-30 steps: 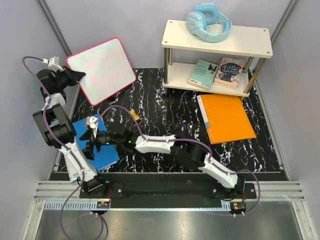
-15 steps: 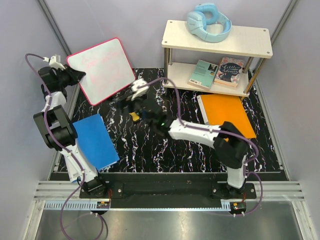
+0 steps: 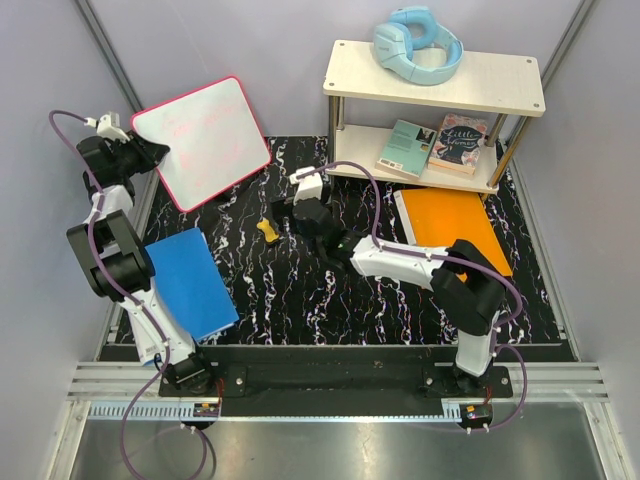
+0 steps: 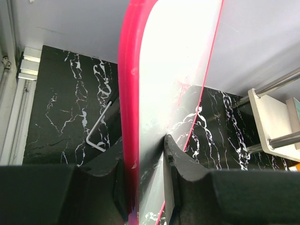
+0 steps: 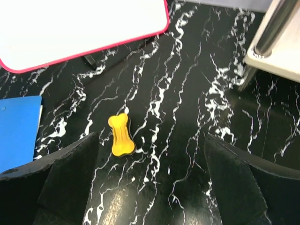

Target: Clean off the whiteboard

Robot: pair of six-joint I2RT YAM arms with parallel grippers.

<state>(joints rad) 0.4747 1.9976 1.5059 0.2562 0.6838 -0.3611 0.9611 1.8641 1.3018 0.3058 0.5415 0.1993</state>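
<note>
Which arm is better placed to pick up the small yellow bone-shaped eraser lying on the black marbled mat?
Right. The right gripper hovers open close to the yellow bone-shaped eraser, while the left gripper is shut on the edge of the pink-rimmed white whiteboard.

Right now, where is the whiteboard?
The whiteboard is at the rear left of the top view, its pink edge clamped in the jaws of the left gripper, beyond the blue folder.
</note>
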